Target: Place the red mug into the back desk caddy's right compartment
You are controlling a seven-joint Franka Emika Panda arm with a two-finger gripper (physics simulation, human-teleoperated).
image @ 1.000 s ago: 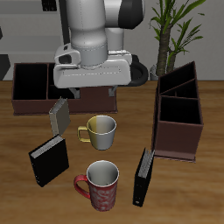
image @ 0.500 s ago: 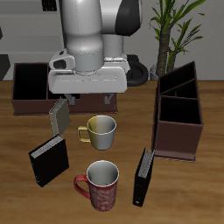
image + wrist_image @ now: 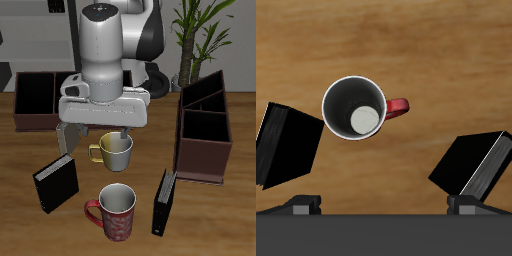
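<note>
The red mug (image 3: 114, 211) with white speckles stands upright near the table's front edge. It also shows from above in the wrist view (image 3: 356, 108), with its red handle (image 3: 397, 106) sticking out sideways. My gripper (image 3: 93, 134) is open and empty. It hangs above the table farther back than the red mug, over the cream-yellow mug (image 3: 115, 150). Its fingertips (image 3: 302, 204) show at the wrist view's edge, wide apart. The back desk caddy (image 3: 20, 118) lies at the table's back, partly hidden behind the arm. Its large square left compartment (image 3: 35, 93) is open and black inside.
A black book (image 3: 55, 182) stands beside the red mug, and another black book (image 3: 163, 202) stands on its other side; both show in the wrist view (image 3: 286, 145) (image 3: 471, 165). The taller angled caddy (image 3: 205, 130) stands beside a potted plant (image 3: 200, 30).
The gripper has come down and toward the table's front, from above the back caddy's edge to over the cream-yellow mug. The mugs and books have not moved.
</note>
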